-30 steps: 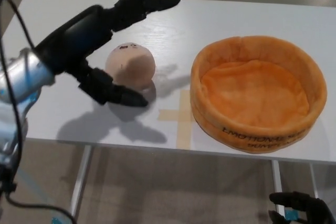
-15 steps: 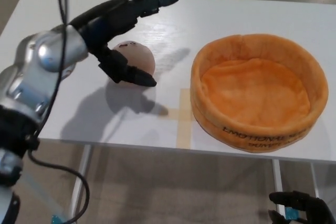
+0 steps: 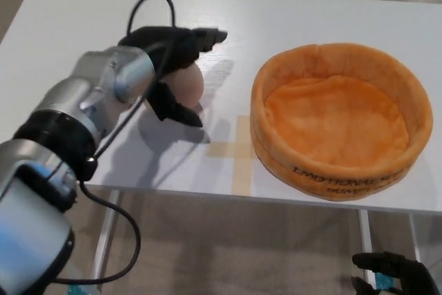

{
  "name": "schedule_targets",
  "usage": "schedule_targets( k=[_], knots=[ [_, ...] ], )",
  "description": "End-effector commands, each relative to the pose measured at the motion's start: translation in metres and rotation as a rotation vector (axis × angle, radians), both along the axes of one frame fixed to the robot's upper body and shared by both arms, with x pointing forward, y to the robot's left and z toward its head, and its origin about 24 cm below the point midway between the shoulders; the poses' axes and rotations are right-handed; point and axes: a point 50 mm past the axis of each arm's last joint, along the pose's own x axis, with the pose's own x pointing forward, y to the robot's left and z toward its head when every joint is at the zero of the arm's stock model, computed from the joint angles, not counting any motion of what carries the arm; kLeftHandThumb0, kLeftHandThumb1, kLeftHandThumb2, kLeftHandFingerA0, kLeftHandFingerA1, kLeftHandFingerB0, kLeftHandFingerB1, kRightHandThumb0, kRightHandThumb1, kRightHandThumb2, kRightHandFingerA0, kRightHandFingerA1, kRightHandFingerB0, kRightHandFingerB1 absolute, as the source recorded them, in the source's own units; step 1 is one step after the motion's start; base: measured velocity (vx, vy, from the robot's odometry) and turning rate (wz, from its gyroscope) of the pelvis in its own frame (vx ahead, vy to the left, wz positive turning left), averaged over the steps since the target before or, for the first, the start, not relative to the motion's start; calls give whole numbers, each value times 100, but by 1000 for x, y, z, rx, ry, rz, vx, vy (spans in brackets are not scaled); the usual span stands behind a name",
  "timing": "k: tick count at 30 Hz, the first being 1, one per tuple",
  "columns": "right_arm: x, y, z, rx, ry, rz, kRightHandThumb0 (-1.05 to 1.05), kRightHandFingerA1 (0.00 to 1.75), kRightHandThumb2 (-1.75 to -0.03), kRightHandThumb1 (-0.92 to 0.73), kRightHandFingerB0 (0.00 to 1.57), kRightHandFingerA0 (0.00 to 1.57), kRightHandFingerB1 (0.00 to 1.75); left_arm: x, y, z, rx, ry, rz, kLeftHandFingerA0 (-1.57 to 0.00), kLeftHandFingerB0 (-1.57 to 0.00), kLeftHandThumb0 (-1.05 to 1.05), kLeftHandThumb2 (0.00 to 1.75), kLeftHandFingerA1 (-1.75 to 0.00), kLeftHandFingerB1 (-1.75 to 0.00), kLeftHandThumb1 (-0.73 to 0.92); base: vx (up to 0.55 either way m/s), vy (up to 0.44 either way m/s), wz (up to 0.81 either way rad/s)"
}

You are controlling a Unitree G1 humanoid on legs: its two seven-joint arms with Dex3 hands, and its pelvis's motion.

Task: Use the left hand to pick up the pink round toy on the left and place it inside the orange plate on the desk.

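My left hand [image 3: 173, 67] is reaching over the toy [image 3: 185, 85], a pale pink ball that is sitting on the white surface [image 3: 83, 25] to the left of the plate [image 3: 341, 121]. My fingers [image 3: 206, 35] are arching across the toy's top and far side while my thumb [image 3: 178, 110] is curving around its near side, so the toy is lying between them; they are closing in on it, though I cannot tell whether they are gripping it firmly, and the toy is looking as if it is resting on the surface. The plate is a soft orange bowl with a thick rim, lying apart from the toy on the right, with a tan tape cross [image 3: 235, 151] on the surface between them. My right hand [image 3: 394, 273] is hanging low beside the surface's near edge, only partly in view, and I cannot tell how its fingers are standing.
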Motion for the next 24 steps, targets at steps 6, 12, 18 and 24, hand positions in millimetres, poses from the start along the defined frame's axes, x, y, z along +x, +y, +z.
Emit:
schedule_targets(
  k=[6, 12, 18, 24],
  knots=[
    [-11, 1, -8, 21, 38, -30, -29, 61, -57, -58, 68, 74, 49, 5, 19, -13, 252, -191, 95, 0, 0, -67, 80, 0, -10, 39, 0, 0, 0],
    [-11, 1, -8, 26, 33, -29, -29, 63, -56, -57, 69, 74, 49, 3, 32, -19, 291, -209, 110, 0, 0, -64, 81, -15, -21, 36, 0, 0, 0],
    [-11, 1, -8, 23, 39, -29, -29, 63, -57, -57, 71, 74, 50, 1, 33, -22, 261, -220, 116, -56, -37, -36, 65, -80, -33, 87, 0, 0, 0],
    [-10, 2, -7, 23, 30, -20, -30, 66, -57, -58, 70, 76, 50, 1, 28, -18, 178, -274, 112, -81, -65, -28, 64, -140, -44, 74, 0, 0, 0]
  ],
)
